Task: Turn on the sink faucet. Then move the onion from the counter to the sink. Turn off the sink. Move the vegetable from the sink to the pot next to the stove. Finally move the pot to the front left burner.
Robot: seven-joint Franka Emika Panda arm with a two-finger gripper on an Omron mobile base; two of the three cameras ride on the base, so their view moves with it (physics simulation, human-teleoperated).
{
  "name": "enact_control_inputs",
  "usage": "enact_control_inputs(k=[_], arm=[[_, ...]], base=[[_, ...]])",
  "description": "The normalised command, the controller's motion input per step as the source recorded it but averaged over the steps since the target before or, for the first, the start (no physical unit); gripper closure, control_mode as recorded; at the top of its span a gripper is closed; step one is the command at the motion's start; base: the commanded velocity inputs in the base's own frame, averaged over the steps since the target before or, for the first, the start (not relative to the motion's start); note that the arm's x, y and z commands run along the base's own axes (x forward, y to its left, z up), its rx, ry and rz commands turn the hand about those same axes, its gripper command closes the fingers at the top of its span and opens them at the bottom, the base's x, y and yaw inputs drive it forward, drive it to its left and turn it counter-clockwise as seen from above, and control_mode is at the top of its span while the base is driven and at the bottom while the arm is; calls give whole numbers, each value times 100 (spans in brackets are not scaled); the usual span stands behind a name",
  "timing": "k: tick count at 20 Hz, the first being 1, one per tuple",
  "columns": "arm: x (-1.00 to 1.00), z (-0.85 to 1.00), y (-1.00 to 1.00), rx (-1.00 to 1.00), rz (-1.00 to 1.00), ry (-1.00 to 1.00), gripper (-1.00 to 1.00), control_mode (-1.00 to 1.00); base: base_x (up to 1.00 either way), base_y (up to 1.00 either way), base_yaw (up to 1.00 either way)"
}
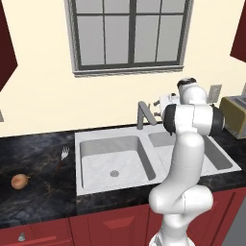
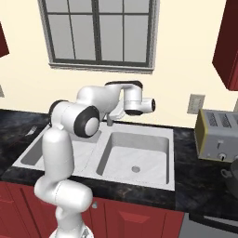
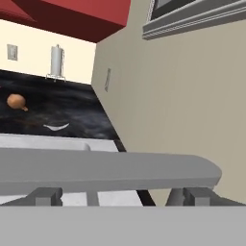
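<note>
Faucet stood at 12 o'clock behind the sink, grey post with its spout angled toward the basins; no water was visible, so by my read step one was not done yet. In the hand view the spout ran as a grey bar right across the front of the pincer, whose two dark fingertips stood wide apart with nothing between them. Pincer fully open, holding nothing. Whether it touched the faucet I could not tell; it was just beside it, on the toaster side.

Arm reached over the right basin in the left base view, wrist up by the faucet near 1 o'clock of the sink.

Onion sat on the black worktop at about 9 o'clock of the sink, well apart from it, stem tip pointing right. A white fork lay between onion and sink, near the sink edge. Both basins had nothing in them.

Toaster stood at 3 o'clock in the right base view, with a dark pot partly cut off at the frame edge below it.

Progress judged: near the start. Left: faucet on, onion to sink, faucet off, onion to pot, pot to front left burner.
</note>
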Motion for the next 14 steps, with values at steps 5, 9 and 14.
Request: enact_control_inputs(k=[5, 9, 14], arm=[[8, -5, 0, 0, 0, 0, -100, -100], [11, -8, 0, 0, 0, 0, -100, -100], [17, -8, 0, 0, 0, 0, -100, -100]], base=[[0, 0, 0], [0, 0, 0], [0, 0, 0]])
